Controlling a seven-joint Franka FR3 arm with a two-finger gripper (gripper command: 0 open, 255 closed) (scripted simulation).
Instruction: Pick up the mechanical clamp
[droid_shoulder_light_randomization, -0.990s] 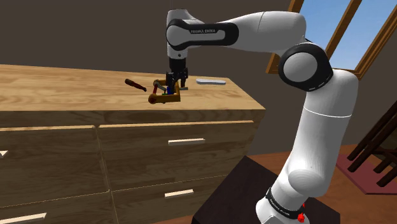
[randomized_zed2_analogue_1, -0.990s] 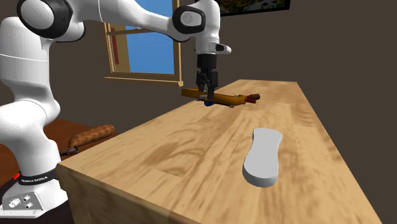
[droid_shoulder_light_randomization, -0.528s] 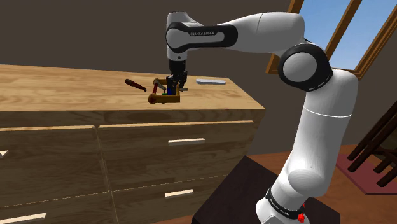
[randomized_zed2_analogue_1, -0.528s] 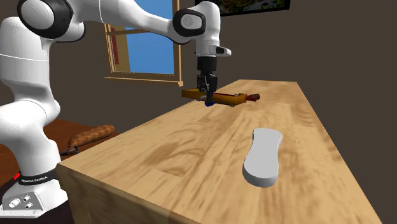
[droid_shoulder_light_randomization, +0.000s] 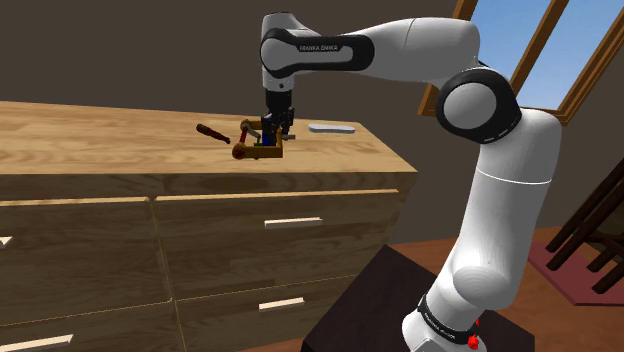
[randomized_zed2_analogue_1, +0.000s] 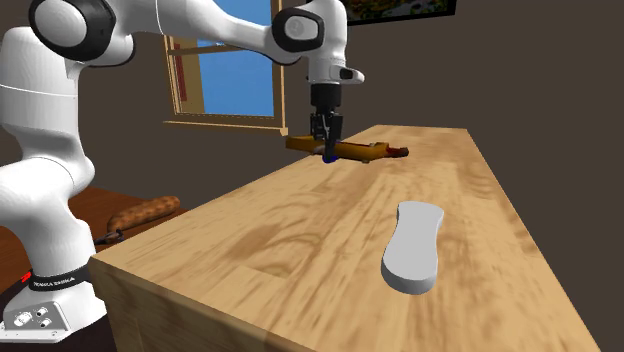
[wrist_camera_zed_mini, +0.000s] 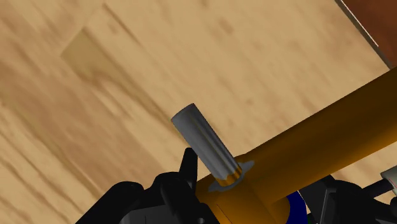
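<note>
1. Risen slightly against a second ago: gripper (randomized_zed2_analogue_1: 326, 146) and clamp (randomized_zed2_analogue_1: 352, 150), now seemingly just clear of the dresser top (droid_shoulder_light_randomization: 100, 140).
2. Fingers (wrist_camera_zed_mini: 165, 196) pinching the orange clamp bar beside a grey pin (wrist_camera_zed_mini: 203, 143), off-centre, with the longer part overhanging to one side.
3. Risk, as judged: rotation or slipping in the hold from that unbalanced overhang, and a drop back onto the wood if raised quickly.
4. Flat grey object (randomized_zed2_analogue_1: 412, 245) well apart from the clamp and unlikely to obstruct the lift.
</note>
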